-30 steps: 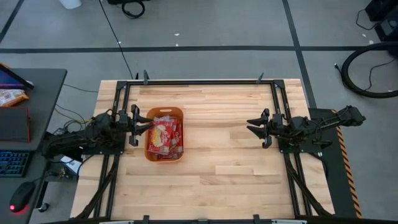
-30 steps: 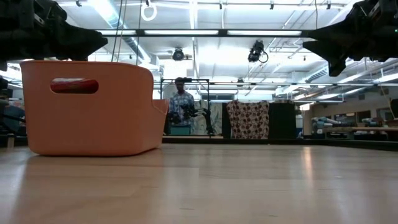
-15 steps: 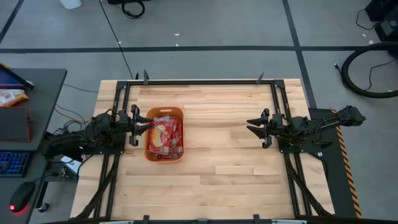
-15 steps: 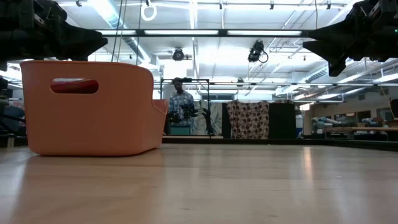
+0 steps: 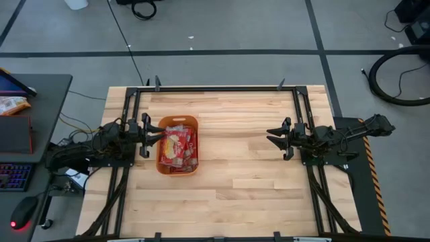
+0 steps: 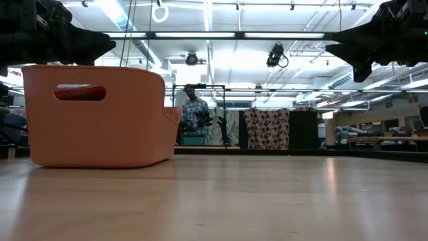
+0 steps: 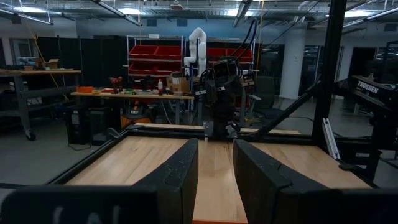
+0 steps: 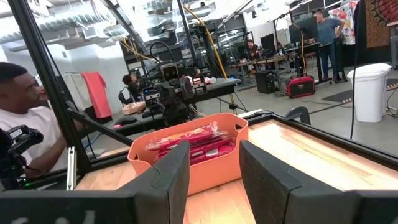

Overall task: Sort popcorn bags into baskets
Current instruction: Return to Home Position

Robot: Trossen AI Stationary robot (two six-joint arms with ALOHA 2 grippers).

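Note:
The orange basket [image 5: 178,145] stands on the table's left half, its bottom flat on the wood; it also shows in the low view [image 6: 100,117] and the right wrist view [image 8: 193,163]. Several red popcorn bags [image 5: 177,144] lie piled inside it, their tops below the rim [image 8: 189,138]. My left gripper [image 5: 144,138] hovers open at the basket's left side, above table height. My right gripper [image 5: 277,138] hovers open over the table's right half, far from the basket, pointing toward it.
Bare wood [image 5: 235,154] stretches between the basket and the right gripper and toward the near edge. A black metal frame [image 5: 215,88] runs along the table's far edge and sides. A person [image 8: 22,124] sits beyond the table's left side; others stand farther off in the room.

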